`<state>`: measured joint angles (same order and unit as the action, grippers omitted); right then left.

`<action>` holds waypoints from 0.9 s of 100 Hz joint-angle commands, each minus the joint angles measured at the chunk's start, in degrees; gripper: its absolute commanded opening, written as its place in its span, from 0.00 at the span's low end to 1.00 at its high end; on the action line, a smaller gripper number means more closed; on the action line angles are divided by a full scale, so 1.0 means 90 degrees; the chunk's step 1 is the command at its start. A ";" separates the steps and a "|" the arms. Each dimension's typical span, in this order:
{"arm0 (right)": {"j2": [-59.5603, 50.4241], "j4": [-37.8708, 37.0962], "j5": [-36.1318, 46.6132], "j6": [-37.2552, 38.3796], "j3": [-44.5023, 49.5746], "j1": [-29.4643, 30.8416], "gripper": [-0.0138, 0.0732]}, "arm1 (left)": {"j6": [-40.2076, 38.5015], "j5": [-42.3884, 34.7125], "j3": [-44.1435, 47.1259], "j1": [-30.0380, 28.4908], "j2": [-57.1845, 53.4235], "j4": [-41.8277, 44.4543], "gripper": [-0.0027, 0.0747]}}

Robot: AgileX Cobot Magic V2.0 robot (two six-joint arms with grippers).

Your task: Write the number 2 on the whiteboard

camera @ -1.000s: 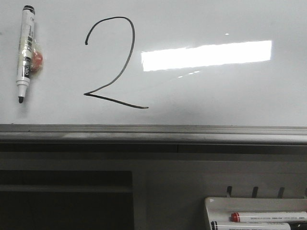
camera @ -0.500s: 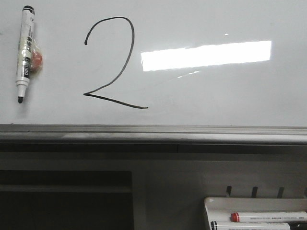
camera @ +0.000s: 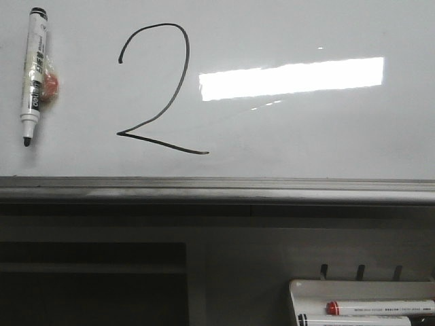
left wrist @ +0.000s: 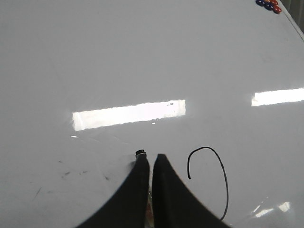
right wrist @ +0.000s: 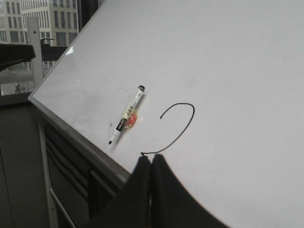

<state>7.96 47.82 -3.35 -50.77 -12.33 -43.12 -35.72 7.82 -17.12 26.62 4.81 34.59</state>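
Front view shows the number 2 [camera: 156, 92] fully drawn in black on the whiteboard [camera: 306, 136], just beside a marker [camera: 34, 75] stuck on the board, so the writing looks done. The left gripper [left wrist: 151, 164] and the right gripper [right wrist: 151, 164] both have their jaws closed and hold nothing. Neither arm shows in the front view, and a tray [camera: 306, 288] of markers is cut off at the bottom edge.

The front view faces the whiteboard [camera: 306, 136] squarely and close, its rail crossing mid-frame. The left wrist view looks steeply along the board past its tool [left wrist: 151, 164]. The right wrist view looks at the board obliquely from one side, farther back, over its tool [right wrist: 151, 164]. All three share the 2 [camera: 156, 88] and marker [camera: 34, 75].
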 commanded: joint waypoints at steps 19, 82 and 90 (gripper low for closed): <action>0.0036 0.0042 0.0292 -0.0061 -0.0156 0.0024 0.10 | -0.0053 -0.0422 -0.0167 0.0055 0.0064 -0.0012 0.01; 0.0036 0.0042 0.0281 -0.0061 -0.0156 0.0024 0.10 | 0.4317 0.0187 0.0758 -0.2267 -0.0666 -0.3843 0.01; 0.0036 0.0042 0.0281 -0.0061 -0.0156 0.0024 0.10 | 0.4317 0.0187 0.1142 -0.2674 -0.0680 -0.3843 0.01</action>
<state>7.88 47.82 -3.47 -50.77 -12.33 -43.12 2.80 13.59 -8.25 5.65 -0.26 1.13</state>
